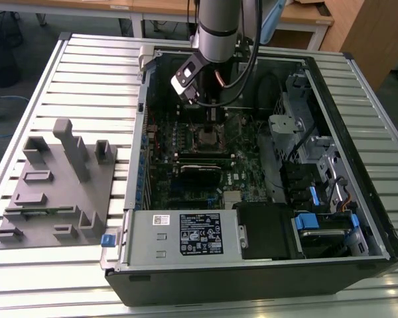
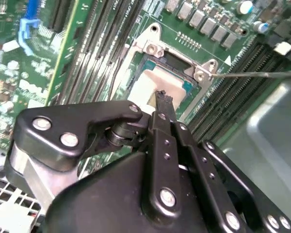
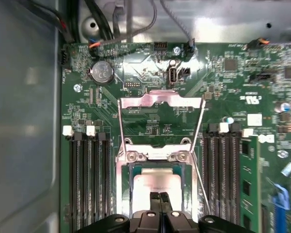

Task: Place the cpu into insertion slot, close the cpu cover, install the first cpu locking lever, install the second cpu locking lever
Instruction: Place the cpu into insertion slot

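Grey jig [image 1: 53, 192] beside PC case [image 1: 252, 286], PSU [image 1: 152, 240] inside

This place looks like a robotics laboratory or a technical workshop. A wide table of silver aluminium slats [image 1: 86, 59] carries an open black computer tower case [image 1: 252, 286], lying on its side with its green motherboard [image 1: 252, 169] exposed. At nine o'clock in the exterior view stands a grey plastic fixture with upright blocks [image 1: 60, 185]. At twelve o'clock a grey cylindrical robot arm [image 1: 219, 26] reaches down, with light wooden desks [image 1: 305, 16] behind it.
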Motion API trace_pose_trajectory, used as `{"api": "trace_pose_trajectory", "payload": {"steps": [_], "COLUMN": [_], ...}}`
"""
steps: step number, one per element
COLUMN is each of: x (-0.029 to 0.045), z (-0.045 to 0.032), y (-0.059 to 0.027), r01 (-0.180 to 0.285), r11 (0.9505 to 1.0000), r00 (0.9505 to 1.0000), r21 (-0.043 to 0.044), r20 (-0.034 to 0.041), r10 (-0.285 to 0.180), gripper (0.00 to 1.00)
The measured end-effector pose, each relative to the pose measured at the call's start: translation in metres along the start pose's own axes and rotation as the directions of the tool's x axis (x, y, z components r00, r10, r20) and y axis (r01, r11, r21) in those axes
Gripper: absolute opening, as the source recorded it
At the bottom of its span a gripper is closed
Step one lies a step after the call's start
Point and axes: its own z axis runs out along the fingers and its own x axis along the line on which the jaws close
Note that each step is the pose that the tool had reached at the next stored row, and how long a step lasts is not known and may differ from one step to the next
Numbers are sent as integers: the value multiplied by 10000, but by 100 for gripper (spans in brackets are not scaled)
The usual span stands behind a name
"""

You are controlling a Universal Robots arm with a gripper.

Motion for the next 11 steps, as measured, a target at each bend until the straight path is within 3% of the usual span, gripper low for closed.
{"api": "trace_pose_trajectory", "payload": {"steps": [8, 11], "x": [-7, -8], "z": [-294, -322], "y": [7, 8], "r01": [0, 0], "r11": [10000, 10000], "r00": [10000, 10000], "r21": [1, 0], "r20": [2, 1], "r10": [0, 0], "gripper": [10, 10]}}
